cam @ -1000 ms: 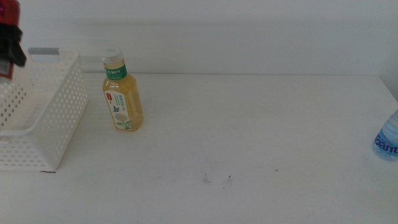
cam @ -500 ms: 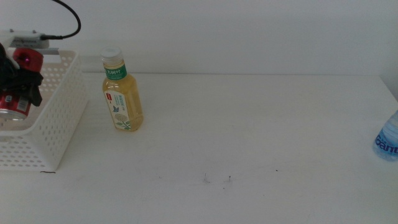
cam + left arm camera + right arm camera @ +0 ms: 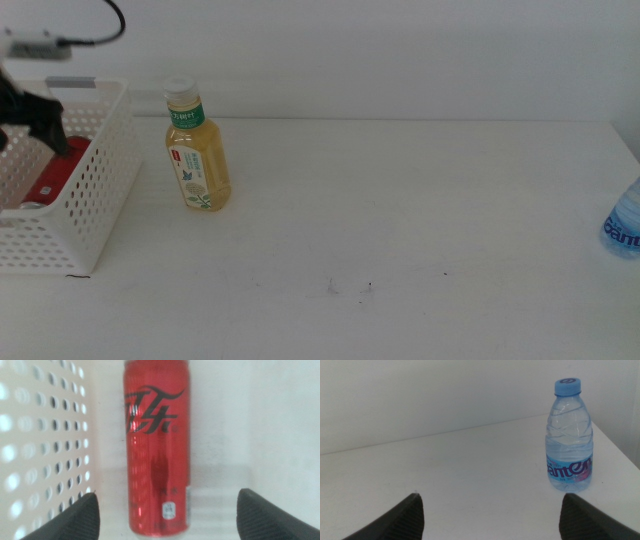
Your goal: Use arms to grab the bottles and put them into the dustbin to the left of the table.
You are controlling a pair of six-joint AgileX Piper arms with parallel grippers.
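The left gripper (image 3: 165,510) hangs over the dustbin (image 3: 95,215), jaws spread, the red can (image 3: 157,445) lying loose below it. That drop looks done. Next, I'd guess, comes the yellow tea bottle (image 3: 196,150), standing just beside the bin. The right gripper (image 3: 490,512) waits with jaws apart, the water bottle (image 3: 568,435) ahead of it. One can, two bottles, one bin.

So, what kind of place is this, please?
Probably a lab or test bench, not a home: a plain white table against a bare wall, a white perforated basket serving as dustbin, and only a tea bottle, red can and water bottle set out.
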